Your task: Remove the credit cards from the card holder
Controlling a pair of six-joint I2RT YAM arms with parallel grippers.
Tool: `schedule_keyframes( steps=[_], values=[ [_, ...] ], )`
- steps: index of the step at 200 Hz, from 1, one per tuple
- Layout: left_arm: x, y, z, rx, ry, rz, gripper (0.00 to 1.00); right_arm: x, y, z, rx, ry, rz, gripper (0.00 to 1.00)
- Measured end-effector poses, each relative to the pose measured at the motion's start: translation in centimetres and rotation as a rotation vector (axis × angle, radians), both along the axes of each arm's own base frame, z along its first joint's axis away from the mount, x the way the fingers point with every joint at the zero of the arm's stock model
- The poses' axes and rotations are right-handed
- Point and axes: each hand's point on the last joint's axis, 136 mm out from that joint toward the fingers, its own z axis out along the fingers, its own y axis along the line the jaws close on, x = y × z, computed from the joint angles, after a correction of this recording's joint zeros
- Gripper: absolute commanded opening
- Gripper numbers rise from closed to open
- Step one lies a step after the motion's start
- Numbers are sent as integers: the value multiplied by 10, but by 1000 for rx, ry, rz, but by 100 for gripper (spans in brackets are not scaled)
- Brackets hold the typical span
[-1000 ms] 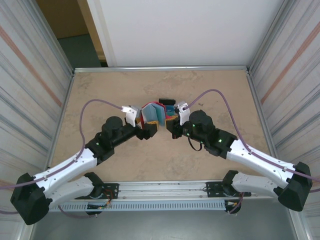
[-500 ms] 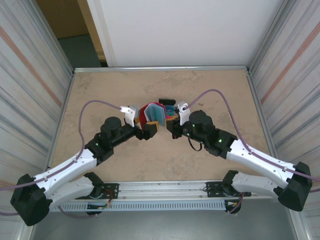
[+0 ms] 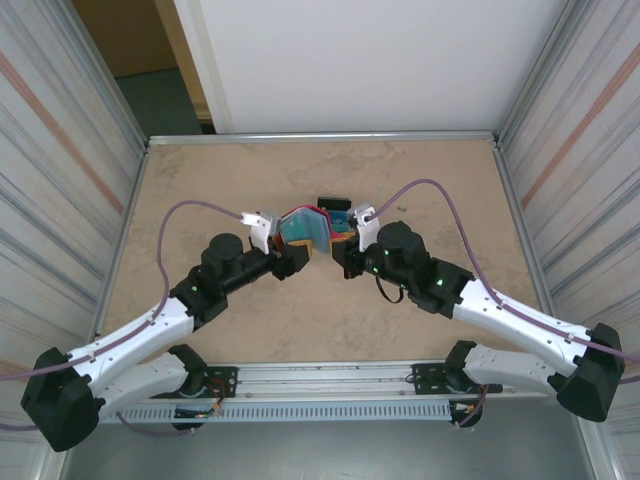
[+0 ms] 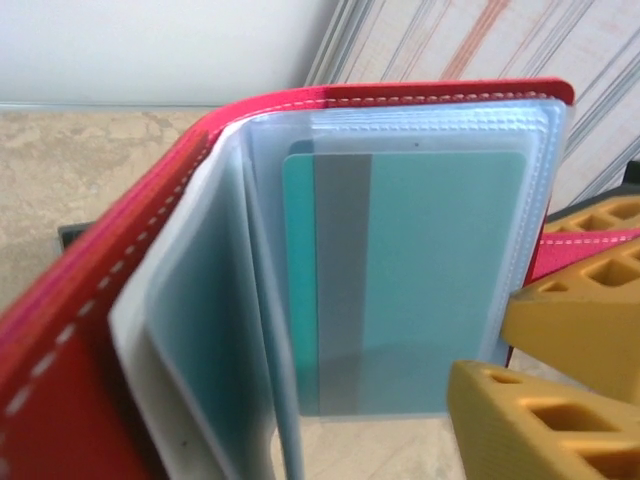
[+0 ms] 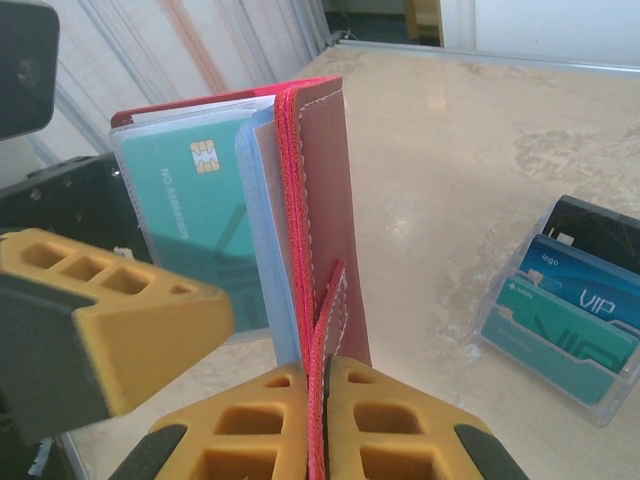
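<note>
Right wrist view: right pincer [image 5: 315,400] clamped shut on the card holder [image 5: 318,200], upright at frame centre. Left pincer [image 4: 485,345], lower right, flanks the sleeved teal credit card [image 4: 440,280]; grip undeterminable. Extraction pending: next, pinch the card's edge.

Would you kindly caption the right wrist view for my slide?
Jaws of the right gripper clamp the red card holder upright, a teal credit card showing in its clear sleeve.
</note>
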Motion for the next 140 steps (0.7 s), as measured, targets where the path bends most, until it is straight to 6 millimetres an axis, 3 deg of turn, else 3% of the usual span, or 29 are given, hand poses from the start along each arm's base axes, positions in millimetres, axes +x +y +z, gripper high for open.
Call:
schedule_keyframes(
  steps=[24,44,140],
  values=[
    [1,0,0,5,-5,3,25,-2,2,0,4,5,16,0],
    [1,1,0,6,-6,6,15,-5,4,1,10,9,36,0],
    [2,2,-1,6,-3,8,0,-13,12,8,50,15,109,0]
  ],
)
